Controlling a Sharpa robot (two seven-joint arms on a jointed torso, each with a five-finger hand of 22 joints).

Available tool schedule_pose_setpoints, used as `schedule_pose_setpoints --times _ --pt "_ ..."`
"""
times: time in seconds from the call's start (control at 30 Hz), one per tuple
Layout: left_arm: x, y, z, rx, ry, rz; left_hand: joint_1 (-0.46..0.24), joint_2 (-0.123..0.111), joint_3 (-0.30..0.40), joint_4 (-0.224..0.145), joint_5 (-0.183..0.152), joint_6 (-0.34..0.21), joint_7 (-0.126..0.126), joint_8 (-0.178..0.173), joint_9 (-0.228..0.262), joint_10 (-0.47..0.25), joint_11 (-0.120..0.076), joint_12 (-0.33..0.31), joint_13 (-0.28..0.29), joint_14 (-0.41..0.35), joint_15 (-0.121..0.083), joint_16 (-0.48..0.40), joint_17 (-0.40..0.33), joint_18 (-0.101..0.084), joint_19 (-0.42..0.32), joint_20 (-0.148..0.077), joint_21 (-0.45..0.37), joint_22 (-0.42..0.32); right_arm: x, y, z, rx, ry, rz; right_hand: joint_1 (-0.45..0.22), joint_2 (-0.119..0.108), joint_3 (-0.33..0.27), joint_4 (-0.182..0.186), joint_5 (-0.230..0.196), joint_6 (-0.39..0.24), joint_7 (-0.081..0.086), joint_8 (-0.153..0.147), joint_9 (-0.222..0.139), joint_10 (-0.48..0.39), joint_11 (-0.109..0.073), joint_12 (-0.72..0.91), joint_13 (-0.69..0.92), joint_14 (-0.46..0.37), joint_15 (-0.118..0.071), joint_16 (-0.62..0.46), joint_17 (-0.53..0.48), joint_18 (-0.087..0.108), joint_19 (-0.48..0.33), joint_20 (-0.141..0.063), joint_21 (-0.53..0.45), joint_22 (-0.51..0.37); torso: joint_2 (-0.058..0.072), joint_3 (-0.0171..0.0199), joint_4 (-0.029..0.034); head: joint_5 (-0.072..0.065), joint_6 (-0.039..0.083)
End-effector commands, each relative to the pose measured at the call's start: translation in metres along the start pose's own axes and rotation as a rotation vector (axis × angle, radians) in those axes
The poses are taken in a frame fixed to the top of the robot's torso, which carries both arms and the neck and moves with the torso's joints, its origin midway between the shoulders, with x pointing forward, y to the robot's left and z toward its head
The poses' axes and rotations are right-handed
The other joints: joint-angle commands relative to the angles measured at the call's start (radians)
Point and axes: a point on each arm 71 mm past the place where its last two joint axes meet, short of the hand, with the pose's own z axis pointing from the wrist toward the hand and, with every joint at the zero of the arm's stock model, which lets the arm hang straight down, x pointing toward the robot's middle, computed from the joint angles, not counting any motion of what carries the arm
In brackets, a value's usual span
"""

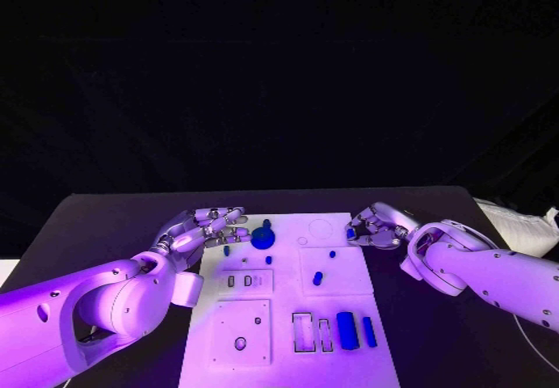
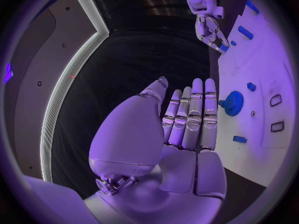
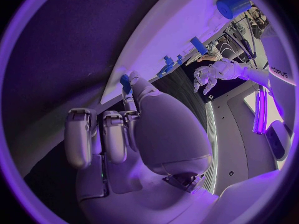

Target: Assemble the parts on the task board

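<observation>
gear (image 1: 263, 238) blue, round, toothed, on white task board (image 1: 338, 275).

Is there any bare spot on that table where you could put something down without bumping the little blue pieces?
Yes. The black table lies bare beyond the far edge of the task board and along the left side behind the left hand. On the board, the far-right plate with faint circles looks free beside the right hand. The middle is crowded: blue gear, small pegs, blue blocks.
</observation>
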Motion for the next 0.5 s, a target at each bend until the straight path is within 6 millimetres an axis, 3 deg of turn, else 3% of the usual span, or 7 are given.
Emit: schedule_pose_setpoints --times 0.03,0.13,0.27,0.37,0.5 --pt "0.002 -0.001 0.000 0.006 0.018 -0.009 0.002 -0.004 0.002 -0.006 -0.004 -0.005 0.001 -0.004 0.000 -0.005 -0.002 -0.001 -0.001 -0.001 0.002 -0.006 0.001 0.012 0.004 0.002 -0.006 -0.001 0.001 0.008 0.000 0.000 -0.024 -0.001 -0.007 0.016 0.007 0.004 -0.006 0.029 -0.016 0.010 0.013 0.068 -0.007 0.001 0.206 0.104 -0.007 0.006 0.263 -0.012 -0.002 -0.007 0.005 0.031 -0.001 -0.0003 -0.0008 0.002 0.000" --pt "0.002 -0.001 0.000 0.006 0.017 -0.009 0.002 -0.004 0.002 -0.006 -0.004 -0.005 0.001 -0.004 0.000 -0.005 -0.002 -0.001 -0.001 -0.001 0.002 -0.006 0.001 0.012 0.004 0.002 -0.006 -0.001 0.002 0.019 0.001 -0.005 -0.026 0.013 -0.019 0.018 0.008 0.007 -0.008 0.029 -0.017 0.008 0.013 0.068 -0.008 -0.001 0.204 0.104 -0.008 0.006 0.263 -0.012 -0.002 -0.009 0.005 0.031 -0.002 -0.0010 -0.0011 0.003 -0.001" --pt "0.001 0.000 0.001 0.006 0.015 -0.008 0.002 -0.004 0.002 -0.006 -0.004 -0.005 0.001 -0.004 0.000 -0.005 -0.002 -0.001 -0.001 -0.001 0.002 -0.006 0.001 0.012 0.004 0.002 -0.006 -0.001 0.002 0.037 0.003 -0.031 -0.034 0.015 -0.023 0.018 0.009 0.008 -0.009 0.030 -0.018 0.008 0.014 0.066 -0.008 -0.005 0.203 0.104 -0.009 0.006 0.262 -0.011 -0.003 -0.009 0.004 0.028 -0.002 -0.0038 0.0043 0.002 0.000" --pt "0.000 0.000 0.001 0.007 0.012 -0.007 0.002 -0.004 0.002 -0.006 -0.004 -0.005 0.001 -0.004 0.000 -0.005 -0.002 -0.001 -0.001 -0.001 0.002 -0.006 0.001 0.012 0.004 0.002 -0.006 -0.001 0.004 0.054 0.005 -0.061 -0.038 0.019 -0.025 0.019 0.011 0.008 -0.008 0.031 -0.019 0.008 0.014 0.066 -0.009 -0.005 0.202 0.104 -0.009 0.006 0.263 -0.011 -0.003 -0.010 0.004 0.029 -0.004 -0.0056 0.0066 0.009 -0.008" --pt "-0.002 -0.001 0.001 0.008 0.008 -0.005 0.002 -0.004 0.002 -0.006 -0.004 -0.005 0.001 -0.004 0.000 -0.005 -0.002 -0.001 -0.001 -0.001 0.002 -0.006 0.001 0.012 0.004 0.002 -0.006 -0.001 0.017 0.088 0.009 -0.115 -0.020 0.026 -0.027 0.022 0.014 0.007 -0.007 0.033 -0.020 0.008 0.015 0.066 -0.010 -0.006 0.202 0.104 -0.010 0.006 0.263 -0.011 -0.003 -0.010 0.004 0.029 -0.007 -0.0112 0.0165 0.013 -0.019"
